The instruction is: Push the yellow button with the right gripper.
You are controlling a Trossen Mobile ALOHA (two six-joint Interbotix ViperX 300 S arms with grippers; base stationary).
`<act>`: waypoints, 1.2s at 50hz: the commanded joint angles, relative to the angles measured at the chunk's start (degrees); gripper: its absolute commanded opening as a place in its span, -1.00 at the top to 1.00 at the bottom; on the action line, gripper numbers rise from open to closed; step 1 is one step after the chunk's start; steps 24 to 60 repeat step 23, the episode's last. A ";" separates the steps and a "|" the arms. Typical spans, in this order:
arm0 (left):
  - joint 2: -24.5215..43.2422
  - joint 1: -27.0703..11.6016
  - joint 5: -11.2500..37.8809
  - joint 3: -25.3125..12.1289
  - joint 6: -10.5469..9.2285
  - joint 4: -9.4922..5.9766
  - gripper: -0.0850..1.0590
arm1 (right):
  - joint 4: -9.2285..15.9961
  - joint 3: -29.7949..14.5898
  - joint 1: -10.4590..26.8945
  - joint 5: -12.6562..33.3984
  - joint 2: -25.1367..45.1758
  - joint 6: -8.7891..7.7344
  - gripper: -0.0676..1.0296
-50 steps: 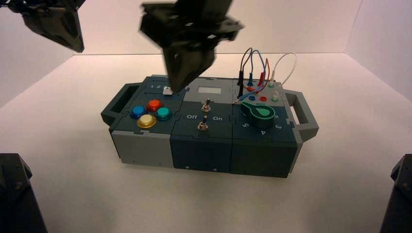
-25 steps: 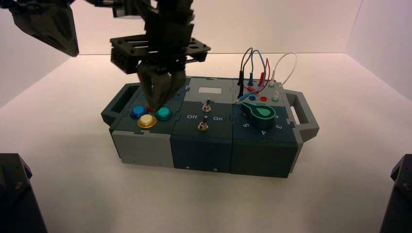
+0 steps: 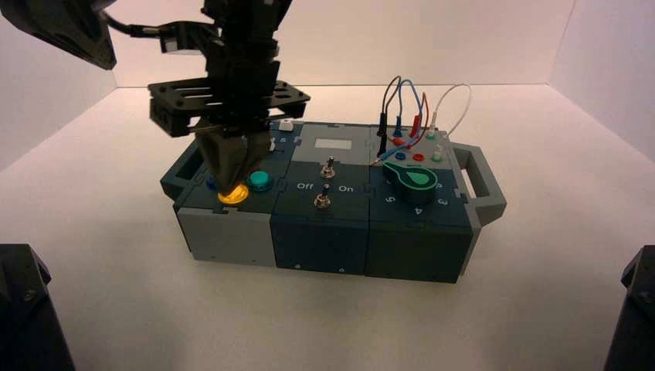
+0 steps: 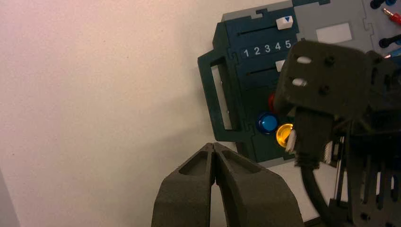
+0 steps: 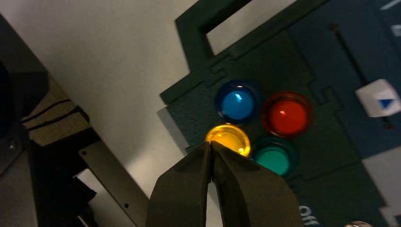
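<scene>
On the dark grey-and-blue box (image 3: 320, 247), the printed digits "1 2 3 4 5" (image 4: 267, 48) and the word "Off" (image 5: 308, 215) can be read. In the high view, the black right gripper (image 3: 226, 190), its two tapered fingers closed together, stands partly before the round blue button (image 5: 237, 104) and red button (image 5: 287, 115), with the teal button (image 5: 273, 160) just beside, while the black left gripper (image 3: 108, 66), also closed, is above and left of the box. The round, translucent yellow button (image 3: 234, 195), at the box's near left, faces upward, and the right gripper's long axis points steeply down to it, tips at its edge.
</scene>
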 commanded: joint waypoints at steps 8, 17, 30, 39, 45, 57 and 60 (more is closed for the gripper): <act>-0.18 -1.58 -0.70 -0.62 0.35 0.09 0.90 | 0.26 -0.70 0.35 1.14 -1.14 0.18 0.92; -0.79 -2.20 -1.41 -0.18 0.26 0.00 0.90 | -0.09 -0.53 -0.44 3.34 -5.54 0.53 0.92; -0.88 -2.55 -2.20 0.09 0.26 0.09 0.90 | 0.00 -0.18 -0.44 3.96 -6.42 0.97 0.92; -0.88 -2.55 -2.20 0.09 0.26 0.09 0.90 | 0.00 -0.18 -0.44 3.96 -6.42 0.97 0.92; -0.88 -2.55 -2.20 0.09 0.26 0.09 0.90 | 0.00 -0.18 -0.44 3.96 -6.42 0.97 0.92; -0.88 -2.55 -2.20 0.09 0.26 0.09 0.90 | 0.00 -0.18 -0.44 3.96 -6.42 0.97 0.92; -0.88 -2.55 -2.20 0.09 0.26 0.09 0.90 | 0.00 -0.18 -0.44 3.96 -6.42 0.97 0.92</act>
